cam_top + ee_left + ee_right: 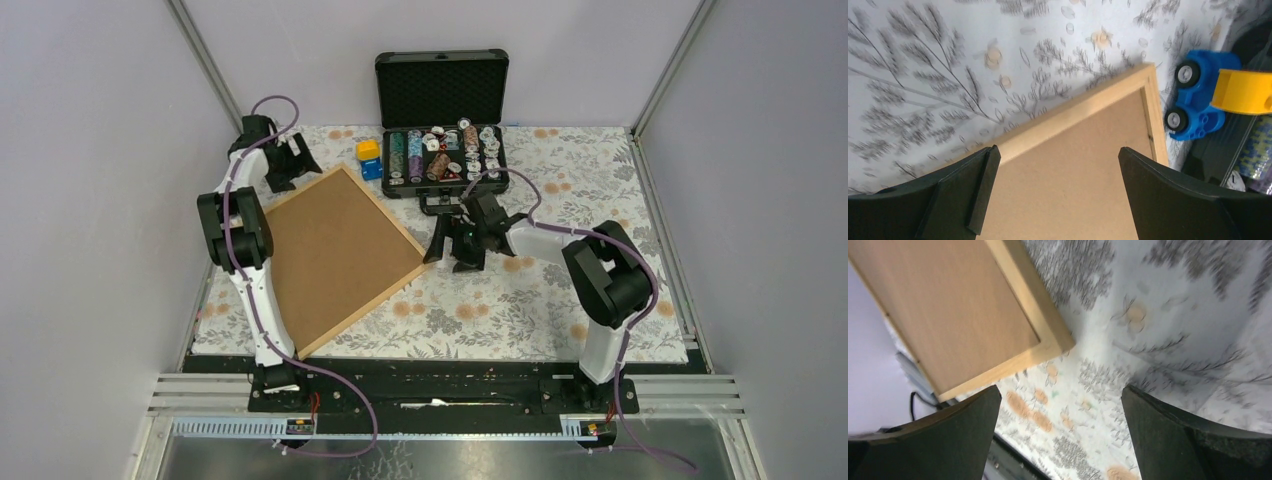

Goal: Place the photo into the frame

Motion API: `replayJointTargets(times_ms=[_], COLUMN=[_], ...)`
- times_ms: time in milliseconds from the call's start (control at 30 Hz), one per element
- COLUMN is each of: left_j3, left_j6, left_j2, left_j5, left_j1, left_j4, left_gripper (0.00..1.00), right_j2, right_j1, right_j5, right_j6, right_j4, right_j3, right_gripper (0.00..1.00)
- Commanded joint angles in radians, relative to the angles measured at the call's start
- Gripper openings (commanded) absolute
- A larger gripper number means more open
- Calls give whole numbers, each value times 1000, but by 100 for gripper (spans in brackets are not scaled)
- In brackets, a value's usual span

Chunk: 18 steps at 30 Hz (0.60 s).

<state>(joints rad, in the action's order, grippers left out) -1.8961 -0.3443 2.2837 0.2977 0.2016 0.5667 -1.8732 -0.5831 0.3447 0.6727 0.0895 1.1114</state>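
A floral surface [520, 300] between grey walls [100, 150] carries the frame [365, 307], brown backing [335, 245] facing up. The left gripper [1053, 195] and right gripper [1058, 435] hover spread near its corners. Both wrist views are blurred.

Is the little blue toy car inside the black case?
No, the blue toy car sits on the tablecloth just left of the open black case.

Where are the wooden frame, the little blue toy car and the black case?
frame [1078, 111]: left wrist view, on its wooden rail.
blue toy car [1200, 95]: left wrist view, on the body between the wheels.
black case [441, 88]: top external view, on the open lid.
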Motion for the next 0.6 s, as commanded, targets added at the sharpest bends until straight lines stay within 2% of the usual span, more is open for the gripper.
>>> replayJointTargets(times_ms=[0,200,367,567], left_j3=[-136,-165,-64,59], left_j6=[76,101,51,18], left_j2=[52,101,69,27], left_j5=[8,-2,20,29], left_j1=[8,8,9,9], left_j4=[-4,7,17,34], left_gripper=[99,99,99,99], right_j2=[22,-27,-76,-115], right_j1=[-31,-97,-103,-101], right_j5=[159,190,181,182], right_j6=[127,260,378,557], right_j4=[-70,-187,-221,-368], right_j3=[-112,-116,-98,-123], right_gripper=[100,100,99,96])
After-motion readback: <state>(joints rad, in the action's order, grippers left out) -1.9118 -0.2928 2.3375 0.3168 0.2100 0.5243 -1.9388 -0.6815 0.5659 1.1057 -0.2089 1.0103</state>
